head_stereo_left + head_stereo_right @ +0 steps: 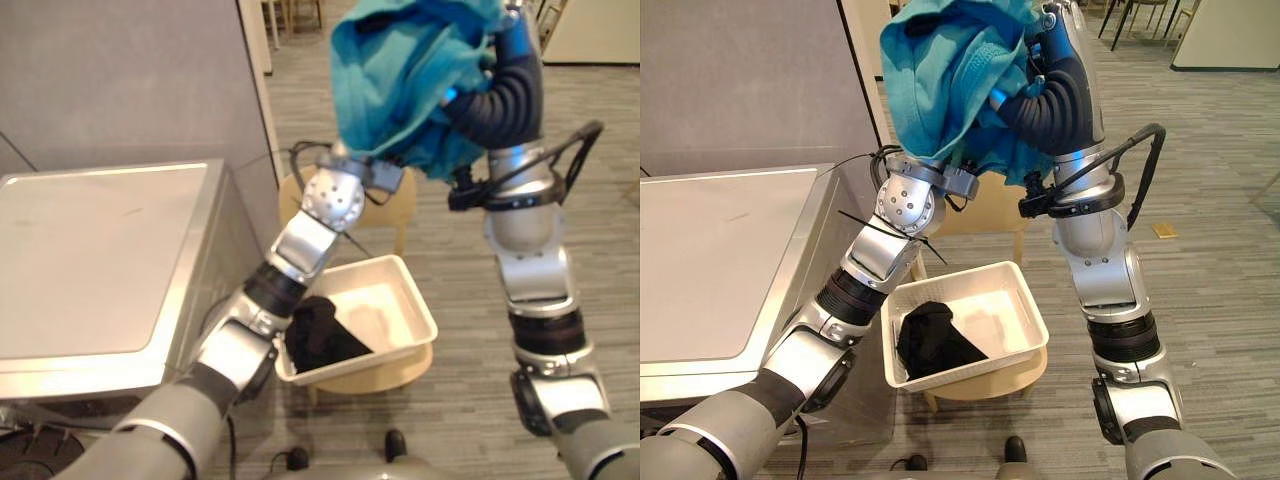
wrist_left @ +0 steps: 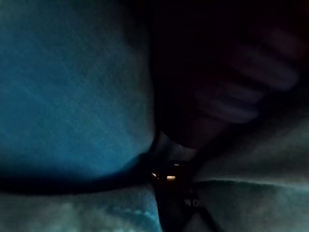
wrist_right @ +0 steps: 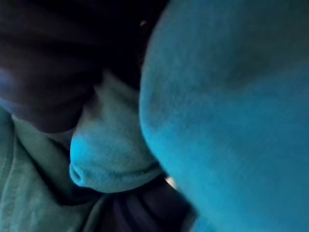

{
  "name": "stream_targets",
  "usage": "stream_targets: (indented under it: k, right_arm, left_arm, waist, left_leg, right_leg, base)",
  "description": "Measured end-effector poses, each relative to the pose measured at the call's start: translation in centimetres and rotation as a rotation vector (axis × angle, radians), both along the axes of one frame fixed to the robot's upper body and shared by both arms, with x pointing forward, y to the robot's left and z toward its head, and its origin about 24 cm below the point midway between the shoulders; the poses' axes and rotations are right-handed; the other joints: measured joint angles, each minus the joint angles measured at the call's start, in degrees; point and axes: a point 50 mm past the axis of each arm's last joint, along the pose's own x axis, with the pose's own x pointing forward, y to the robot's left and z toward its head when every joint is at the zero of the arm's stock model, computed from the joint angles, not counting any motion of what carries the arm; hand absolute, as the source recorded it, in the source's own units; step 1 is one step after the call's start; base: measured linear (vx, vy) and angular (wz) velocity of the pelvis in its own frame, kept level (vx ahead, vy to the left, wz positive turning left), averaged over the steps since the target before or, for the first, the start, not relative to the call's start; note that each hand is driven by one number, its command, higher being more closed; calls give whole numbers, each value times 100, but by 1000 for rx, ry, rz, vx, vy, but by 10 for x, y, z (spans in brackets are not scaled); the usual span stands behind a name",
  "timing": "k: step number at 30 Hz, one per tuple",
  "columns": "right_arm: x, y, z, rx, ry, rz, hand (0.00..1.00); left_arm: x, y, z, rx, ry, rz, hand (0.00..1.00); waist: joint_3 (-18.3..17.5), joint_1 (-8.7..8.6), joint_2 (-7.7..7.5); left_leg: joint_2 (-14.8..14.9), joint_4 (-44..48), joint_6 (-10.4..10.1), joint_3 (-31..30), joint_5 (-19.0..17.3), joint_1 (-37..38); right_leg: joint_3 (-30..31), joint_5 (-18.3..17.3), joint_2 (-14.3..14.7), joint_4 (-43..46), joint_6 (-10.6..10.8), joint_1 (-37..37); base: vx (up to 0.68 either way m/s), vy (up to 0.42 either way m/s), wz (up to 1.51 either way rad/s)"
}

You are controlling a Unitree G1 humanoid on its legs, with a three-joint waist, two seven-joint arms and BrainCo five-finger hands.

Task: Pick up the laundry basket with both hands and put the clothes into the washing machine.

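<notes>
Teal cloth hung bunched at upper centre, draped over the left hand and right hand; their fingers were buried, so the grip could not be told. The basket, holding a black garment, sat at lower centre. The washing machine at left looked open and needed no opening first.

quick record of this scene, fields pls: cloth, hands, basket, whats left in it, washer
cloth: teal garment held high above the basket, bunched and draped
left hand: raised into the garment, grip hidden by folds
right hand: raised into the garment from the other side, grip hidden
basket: white laundry basket resting on a wooden stool, not lifted
left in basket: one black garment at the end nearest the washer
washer: washing machine to the robot's left, silver top showing
</notes>
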Motion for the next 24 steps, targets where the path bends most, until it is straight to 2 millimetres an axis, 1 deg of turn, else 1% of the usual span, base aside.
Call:
stream_targets:
  k: [5, 8, 10, 11, 12, 13, 15, 16, 18, 19, 21, 23, 24]
  right_arm:
    - [1, -4, -4, 9, 20, -8, 0]
    - [0, -15, -10, 50, 48, -18, 0]
    - [-4, -28, -11, 81, 43, -54, 0]
    - [-10, -45, -12, 128, 37, -96, 0]
    - [-13, -54, -13, 147, 34, -126, 0]
    - [-17, -67, -16, 174, 33, -174, 0]
    - [-26, -104, -27, 263, 60, -297, 0]
    - [-29, -112, -31, 283, 72, -323, 0]
    - [-43, -141, -55, 343, 149, -421, 0]
    - [-47, -147, -62, 354, 174, -444, 0]
    - [-62, -166, -90, 410, 276, -538, 0]
    - [-73, -173, -112, 469, 349, -578, 0]
    - [-82, -176, -130, 514, 413, -603, 0]
  left_arm:
    - [2, 3, -4, 8, 13, 12, 100]
    - [4, 7, -9, 16, 23, 26, 100]
    - [3, 10, -9, 8, 19, 30, 100]
    - [0, 18, -9, -10, 7, 40, 100]
    - [-1, 22, -10, -20, 1, 46, 100]
    - [-3, 29, -12, -23, -8, 61, 100]
    - [-3, 49, -24, -31, 10, 114, 100]
    - [-2, 54, -28, -31, 22, 126, 100]
    - [-6, 70, -52, -26, 82, 159, 100]
    - [-9, 73, -58, -23, 95, 160, 100]
    - [-21, 84, -86, -15, 165, 163, 100]
    - [-30, 90, -107, -4, 233, 163, 100]
    - [-37, 93, -122, 1, 281, 161, 100]
  waist:
    - [0, -2, 0]
    - [0, -2, 1]
    - [0, 7, 1]
    - [0, 3, 1]
    - [0, 4, 1]
    - [1, 2, 1]
    - [0, -15, 3]
    - [0, -16, 3]
    - [-3, -11, 8]
    - [-3, -11, 8]
    - [-3, -8, 8]
    - [-5, -10, 10]
    - [-6, -6, 12]
  left_leg:
    - [1, -6, 0, 20, 0, 15]
    - [-3, -9, 1, 39, -2, 17]
    - [-4, -9, 7, 51, -7, 18]
    - [-6, -9, 14, 73, -13, 18]
    - [-6, -9, 20, 88, -17, 19]
    - [-9, -9, 25, 103, -21, 18]
    - [-14, -9, 39, 119, -32, 18]
    - [-14, -9, 45, 123, -35, 18]
    - [-14, -9, 67, 134, -50, 19]
    - [-15, -9, 73, 134, -55, 19]
    - [-21, -5, 80, 150, -81, 22]
    - [-22, 4, 78, 167, -103, 36]
    - [-22, 8, 79, 172, -112, 41]
  right_leg:
    - [22, -9, 2, 0, 0, -2]
    - [40, -9, 1, 0, 1, -11]
    - [52, -11, 2, 0, 3, -15]
    - [71, -13, 2, 0, 6, -26]
    - [80, -15, 2, 0, 7, -32]
    - [93, -16, 2, 1, 10, -42]
    - [110, -49, 1, 9, 55, -57]
    - [113, -53, 1, 19, 52, -64]
    - [125, -69, 3, 69, 30, -93]
    - [126, -75, 2, 77, 29, -96]
    - [142, -86, -2, 80, 35, -100]
    - [158, -103, -3, 91, 35, -97]
    - [162, -113, -4, 99, 34, -96]
  base:
    - [0, 0, -1]
    - [0, 0, 0]
    - [0, 0, -2]
    - [0, 0, -6]
    - [0, 0, -8]
    - [0, 0, -7]
    - [0, -1, -6]
    - [0, -3, -4]
    - [0, 0, 0]
    - [0, 0, 0]
    - [7, 0, -2]
    - [7, 1, -4]
    - [0, 0, 0]
